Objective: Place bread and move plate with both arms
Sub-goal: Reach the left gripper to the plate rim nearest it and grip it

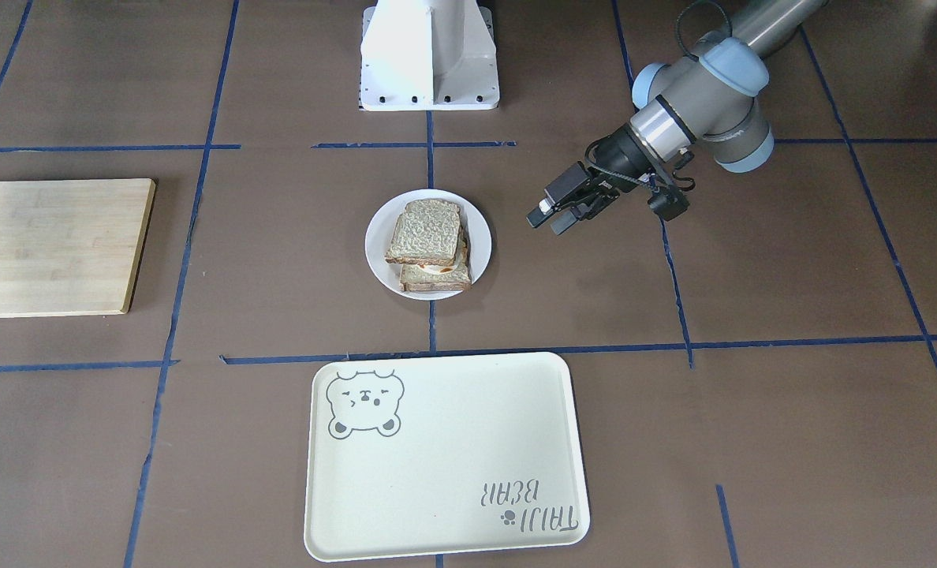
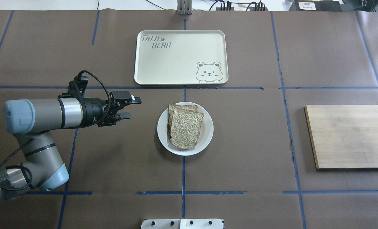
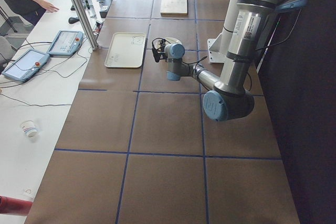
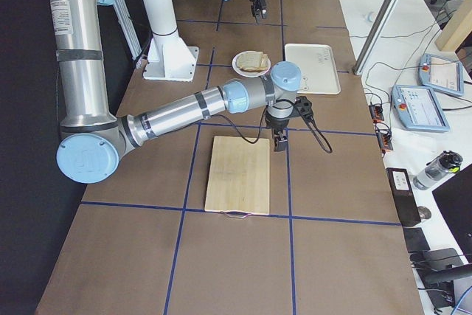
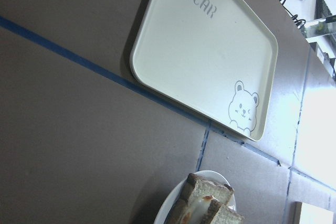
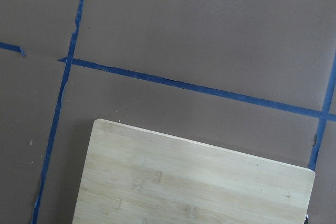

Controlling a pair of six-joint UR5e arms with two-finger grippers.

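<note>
Your view from behind the robot: the left gripper [image 2: 132, 108] hangs over bare table [image 2: 255, 143] on the robot's left of the plate [image 2: 208, 133], its fingers [image 2: 136, 100] spread and holding nothing, tips aimed at the plate's rim with a clear gap of brown surface between them. The bread [image 2: 186, 128] lies on the white plate, topmost in a small stack, set askew so that the egg-topped toast [image 1: 429, 280] shows beneath it at one edge; white rim stays visible all round the stack. The plate sits mid-table on a lengthwise line of blue tape [image 2: 224, 88], apart from the cream bear tray [image 2: 176, 57], with a strip of bare table and a crosswise tape line between the two. The wooden board [image 2: 351, 136] lies well apart on the robot's right, and you have a wide stretch of bare table between it and the plate. The right gripper [image 4: 280, 141] points down near the board's operator-side corner, seen clearly only from the table's end, so you cannot tell whether its fingers are spread or pressed together; its wrist camera shows only that board corner and crossing tape.
</note>
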